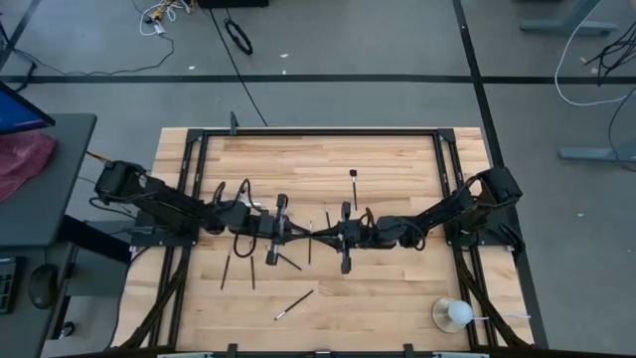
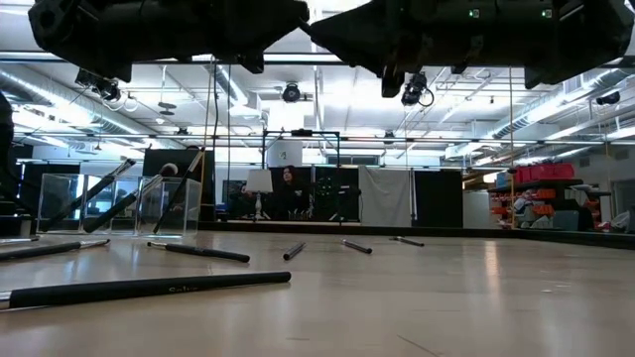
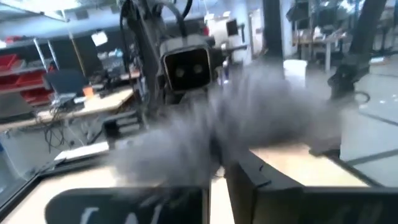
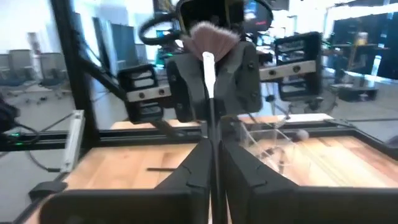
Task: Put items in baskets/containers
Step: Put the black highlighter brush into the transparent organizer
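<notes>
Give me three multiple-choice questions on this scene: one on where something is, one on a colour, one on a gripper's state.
1. Where is the white round object?
A. In the left gripper
B. On the table, at a corner on the right arm's side
C. Inside the holder

2. What does the holder look like?
A. Clear
B. Red
C. Black

3. How is the right gripper?
A. Open, empty
B. Out of view
C. Shut on a fan brush

B: the high view shows it there.
A: the room shows through its walls.
C: its fingers pinch the brush's handle in its wrist view.
</notes>
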